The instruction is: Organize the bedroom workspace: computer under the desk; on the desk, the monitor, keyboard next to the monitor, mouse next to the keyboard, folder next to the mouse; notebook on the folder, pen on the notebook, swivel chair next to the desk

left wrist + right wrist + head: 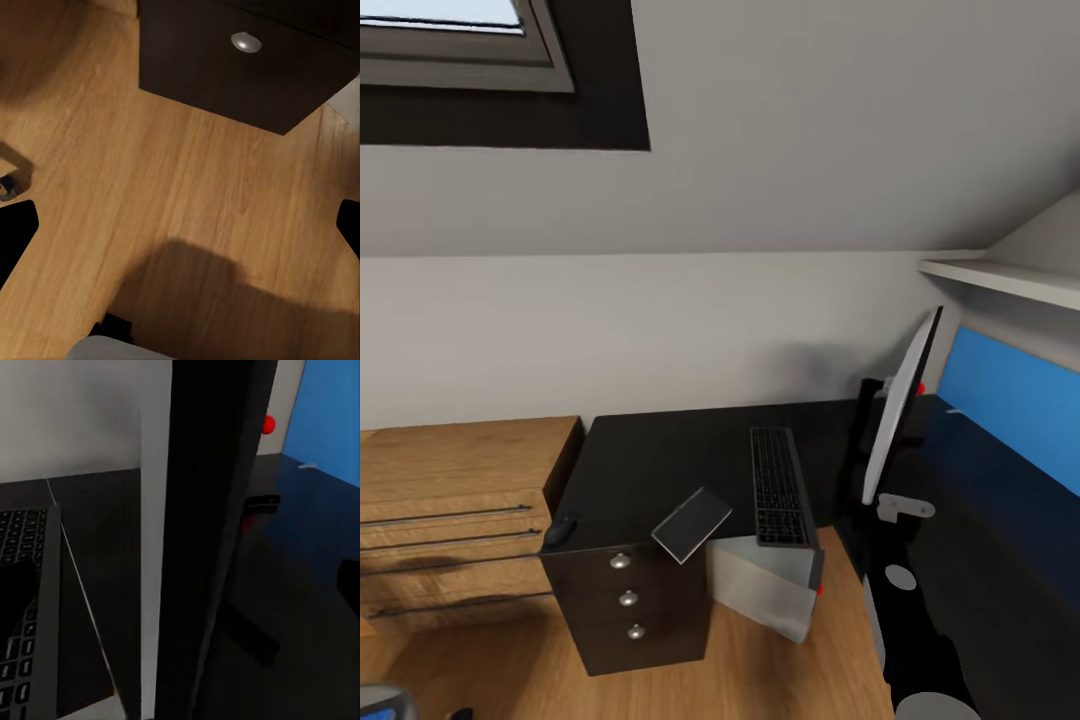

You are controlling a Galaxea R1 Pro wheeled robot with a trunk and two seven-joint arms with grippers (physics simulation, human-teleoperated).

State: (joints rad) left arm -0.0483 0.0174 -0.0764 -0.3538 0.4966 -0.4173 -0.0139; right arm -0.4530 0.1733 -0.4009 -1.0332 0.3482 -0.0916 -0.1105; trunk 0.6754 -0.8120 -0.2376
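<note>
The black desk (650,460) carries the dark keyboard (778,488), lying lengthwise near its front edge. A small grey notebook (692,523) tilts over that edge, and the dark mouse (560,530) sits at the left front corner. Below the keyboard the light grey computer (760,590) stands at an angle under the desk. The wide monitor (900,415) stands edge-on on the right wing, pale back facing left. My right gripper (895,505) is open at its lower edge, and the monitor (202,540) lies between its fingers (15,592). A thin white pen (956,410) lies beyond. My left gripper (180,225) hangs open over the floor.
A light wooden drawer chest (450,510) adjoins the desk's left side. A blue wall panel (1010,400) and a white shelf (1000,280) run along the right wall. The desk's drawer unit (247,67) with round knobs stands on the wood floor (150,187) ahead of my left gripper.
</note>
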